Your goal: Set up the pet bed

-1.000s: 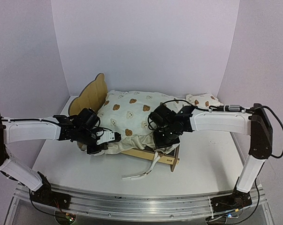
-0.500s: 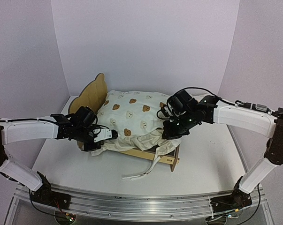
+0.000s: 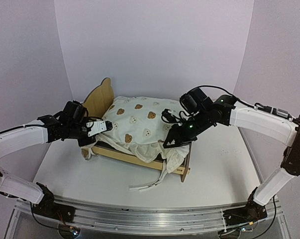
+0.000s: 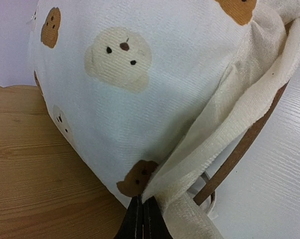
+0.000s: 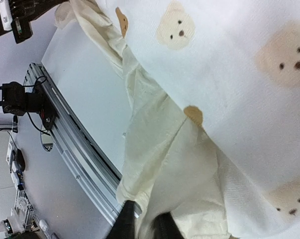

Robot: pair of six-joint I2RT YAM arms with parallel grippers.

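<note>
Table point(image 3: 224, 159): pet bed point(image 3: 124, 158) holds cushion point(image 3: 140, 119); left pincer point(image 3: 110, 125) grips cushion, right pincer point(image 3: 169, 142) unclear.

Matt plywood pet bed point(image 3: 97, 99), ribbed cloth cushion point(image 3: 140, 119)

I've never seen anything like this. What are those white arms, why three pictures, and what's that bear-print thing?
These are two robot arms bolted at the near edge of a table. The wide picture comes from a fixed camera above and behind them; each close-up comes from a camera on one wrist. On the table stands a small wooden bed frame with a bear-print cushion on it. Each arm ends in a two-finger pincer, the end effector. The left end effector is shut on the cushion's frill near the headboard. The right end effector has the frill at the foot end between its fingers; whether it grips I cannot tell.
</note>
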